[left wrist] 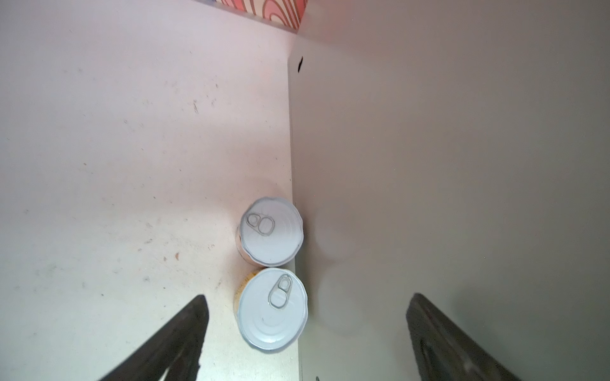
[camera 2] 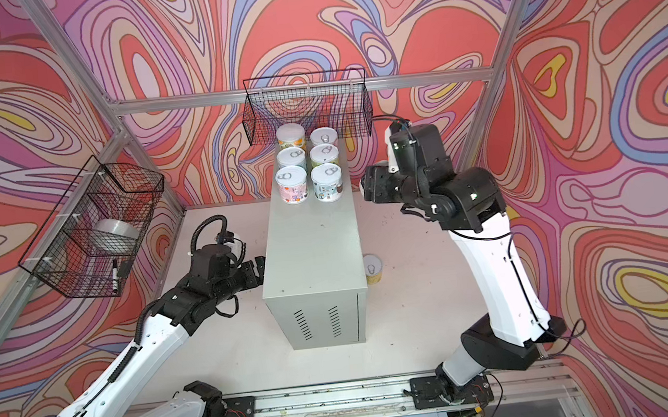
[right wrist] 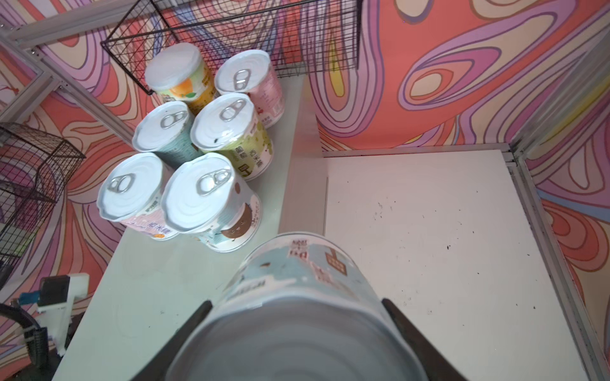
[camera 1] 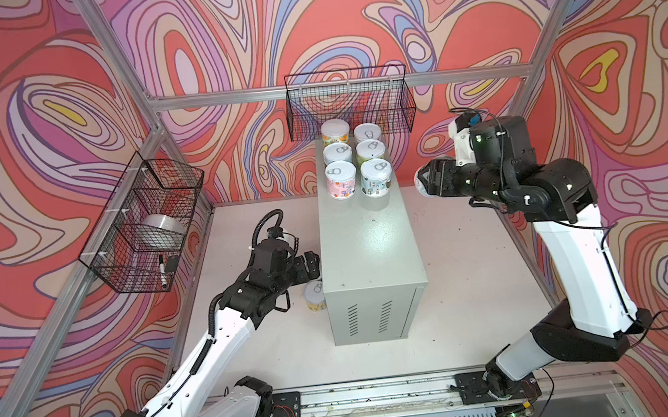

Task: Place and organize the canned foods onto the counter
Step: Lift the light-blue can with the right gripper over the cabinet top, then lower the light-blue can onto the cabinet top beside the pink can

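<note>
Swirl-print walls, white tabletop point(camera 1: 478, 287), grey counter point(camera 1: 369, 248) standing mid-table. On the counter's far end: six cans point(camera 1: 355, 161), upright, two columns of three, packed tight. That keeps the near half of the top free for the rest.

At the counter's right edge, beside the front row and above top level, the right gripper point(right wrist: 297, 310) is clamped across the body of a pale blue can point(right wrist: 297, 270). One flat end faces the wrist camera, so the can looks tipped rather than upright. My read: it goes in front of the block and needs righting first.

Low against the counter's left wall, the left gripper point(camera 1: 306, 262) is spread wide with nothing in it. It sits above two loose cans point(left wrist: 270, 231) standing on the tabletop against that wall. Little finger room on the wall side, so that pick looks awkward.

One yellow-label can point(camera 2: 371, 270) stands on the tabletop by the counter's right wall.
</note>
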Robot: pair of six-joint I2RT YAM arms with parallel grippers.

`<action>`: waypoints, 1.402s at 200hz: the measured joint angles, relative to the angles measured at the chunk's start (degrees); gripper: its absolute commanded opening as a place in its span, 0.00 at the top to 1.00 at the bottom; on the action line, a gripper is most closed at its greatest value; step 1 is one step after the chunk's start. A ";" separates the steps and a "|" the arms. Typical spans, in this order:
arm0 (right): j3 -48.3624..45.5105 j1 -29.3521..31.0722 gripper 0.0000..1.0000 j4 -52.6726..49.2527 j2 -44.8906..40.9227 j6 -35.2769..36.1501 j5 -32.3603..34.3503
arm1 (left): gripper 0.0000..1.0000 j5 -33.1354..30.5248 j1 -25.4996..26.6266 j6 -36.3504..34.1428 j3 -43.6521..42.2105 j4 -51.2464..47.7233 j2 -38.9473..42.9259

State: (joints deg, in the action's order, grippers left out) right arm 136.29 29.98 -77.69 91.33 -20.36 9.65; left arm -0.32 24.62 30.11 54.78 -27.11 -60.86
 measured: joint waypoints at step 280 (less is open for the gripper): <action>17.49 17.05 0.48 -7.74 19.74 2.80 -0.72 | 0.06 -1.22 -1.86 -3.54 -0.20 -3.50 0.68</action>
State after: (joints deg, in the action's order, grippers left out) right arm 153.77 47.03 -85.43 111.07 -17.56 8.93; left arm -1.54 22.76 26.57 54.59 -30.61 -60.18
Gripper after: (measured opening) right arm 0.760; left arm 0.937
